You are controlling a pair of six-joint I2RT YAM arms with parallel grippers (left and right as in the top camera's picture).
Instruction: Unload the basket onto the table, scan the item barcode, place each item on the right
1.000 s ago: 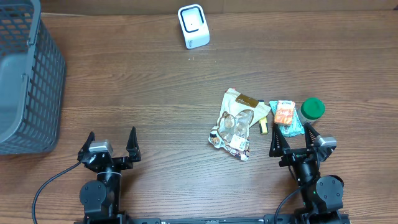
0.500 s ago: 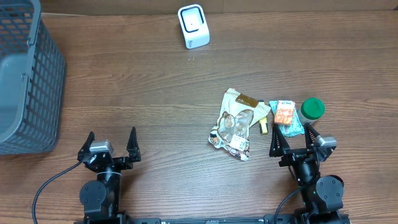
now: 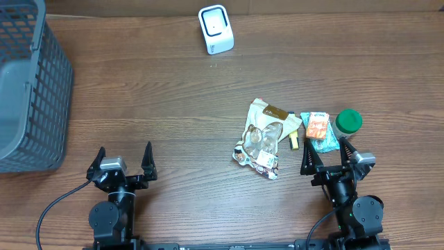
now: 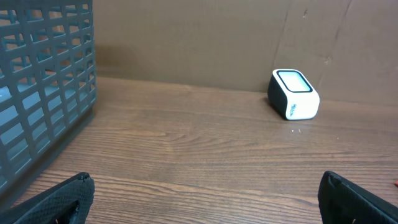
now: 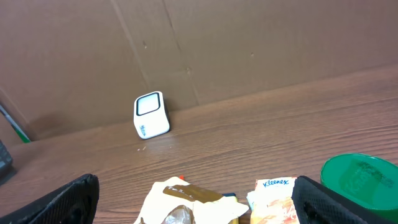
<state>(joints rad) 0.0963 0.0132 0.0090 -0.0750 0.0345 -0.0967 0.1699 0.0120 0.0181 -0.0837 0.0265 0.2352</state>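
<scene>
A white barcode scanner (image 3: 216,29) stands at the far edge of the table, also in the left wrist view (image 4: 293,102) and the right wrist view (image 5: 151,115). A cream snack bag (image 3: 262,139) lies right of centre, with a Kleenex pack (image 3: 320,130) and a green-lidded jar (image 3: 349,121) beside it. My right gripper (image 3: 325,154) is open at the front edge, just short of the Kleenex pack (image 5: 273,198) and bag (image 5: 186,202). My left gripper (image 3: 125,154) is open at the front left over bare wood, its fingers (image 4: 56,199) wide apart.
A grey mesh basket (image 3: 28,83) fills the far left and shows as a wall in the left wrist view (image 4: 43,81). A small yellow item (image 3: 294,141) lies between bag and tissue pack. A brown cardboard wall (image 5: 249,43) backs the table.
</scene>
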